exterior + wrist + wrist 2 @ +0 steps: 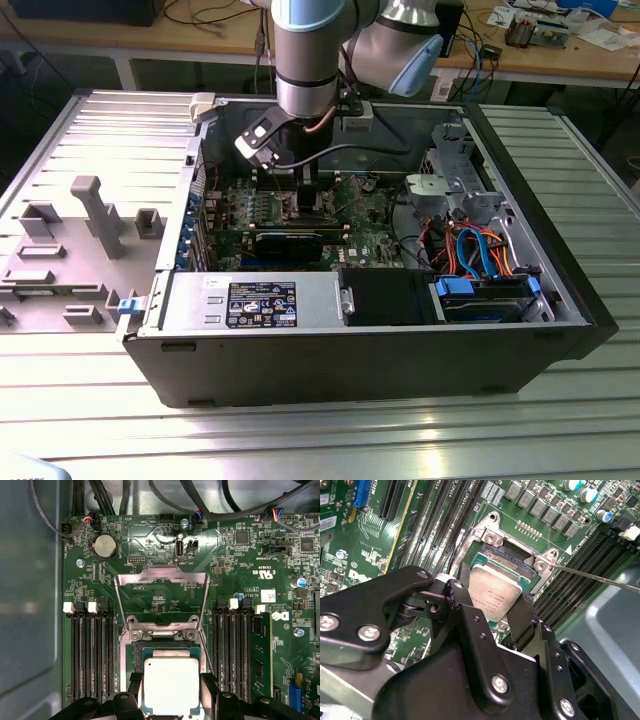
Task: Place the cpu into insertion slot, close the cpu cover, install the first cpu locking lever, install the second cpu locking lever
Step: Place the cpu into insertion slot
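a: layout, left to right?
b: grey ribbed side panel [80,215] flat on the exterior view's left. open black computer case [350,360] mid-frame, arm down inside it. grey drive cage with orange and blue cables [470,250] on the exterior view's right.
a: jaws?
b: black two-finger gripper [492,594] clamped on the small flat square silvery cpu [171,686], one finger per opposite edge.
a: cpu vs socket?
b: directly over the square silver-rimmed insertion slot [505,560], edges look parallel to it. seated or just above, can't tell.
a: cover?
b: thin silver hinged cpu cover [160,576] swung open beyond the slot, away from the fingers. looks clear of the drop.
a: room?
b: tight. long black memory slots [90,655] flank both sides on the green circuit board [150,540].
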`<control>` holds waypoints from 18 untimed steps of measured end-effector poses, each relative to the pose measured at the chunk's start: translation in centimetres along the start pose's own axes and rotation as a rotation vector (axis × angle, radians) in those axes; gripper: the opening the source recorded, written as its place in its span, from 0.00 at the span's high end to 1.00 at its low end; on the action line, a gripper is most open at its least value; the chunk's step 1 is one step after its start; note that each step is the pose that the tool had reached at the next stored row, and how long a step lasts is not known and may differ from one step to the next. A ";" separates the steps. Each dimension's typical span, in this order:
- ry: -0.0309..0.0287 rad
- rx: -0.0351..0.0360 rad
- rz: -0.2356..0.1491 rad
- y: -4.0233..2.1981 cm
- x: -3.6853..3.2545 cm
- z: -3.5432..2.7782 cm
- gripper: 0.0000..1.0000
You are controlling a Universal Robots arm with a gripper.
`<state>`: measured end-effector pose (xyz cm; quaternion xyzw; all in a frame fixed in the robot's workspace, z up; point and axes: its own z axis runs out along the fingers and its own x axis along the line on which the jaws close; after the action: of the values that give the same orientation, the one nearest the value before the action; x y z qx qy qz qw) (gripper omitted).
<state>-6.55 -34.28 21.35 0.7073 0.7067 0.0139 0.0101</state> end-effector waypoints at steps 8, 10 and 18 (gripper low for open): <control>0.0000 0.0000 0.000 -0.03 0.46 0.83 0.46; 0.0000 0.0000 0.000 -0.05 0.57 0.96 0.46; 0.0000 -0.0001 0.001 -0.16 0.70 1.34 0.46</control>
<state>-6.66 -33.57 20.01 0.7077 0.7063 0.0139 0.0101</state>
